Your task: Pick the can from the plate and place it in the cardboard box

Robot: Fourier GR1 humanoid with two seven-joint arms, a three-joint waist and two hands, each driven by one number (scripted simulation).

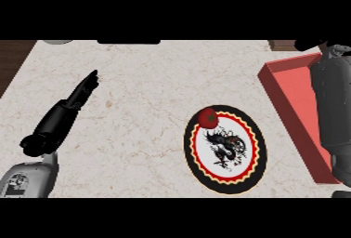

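We judge that the picking step is not yet begun: the small red round can [208, 118] stands at the upper left rim of the round plate [241, 179], with no hand on it. The plate has a black border, a red and yellow zigzag ring, and a white middle with a dark dragon-like drawing.

Our left hand [81, 93] lies at the left over the beige marbled stone counter [151, 79], well apart from the can, its black fingers straight and together, holding nothing.

Our right arm is the dark shape [334, 93] at the right edge, over the red shallow box with low straight walls [291, 109]; we cannot tell how the fingers of this hand are.

The box looks red and smooth, not like brown cardboard.

For the next move we think a hand must come above the can and close around its round sides, then carry it to the box just beside the plate.
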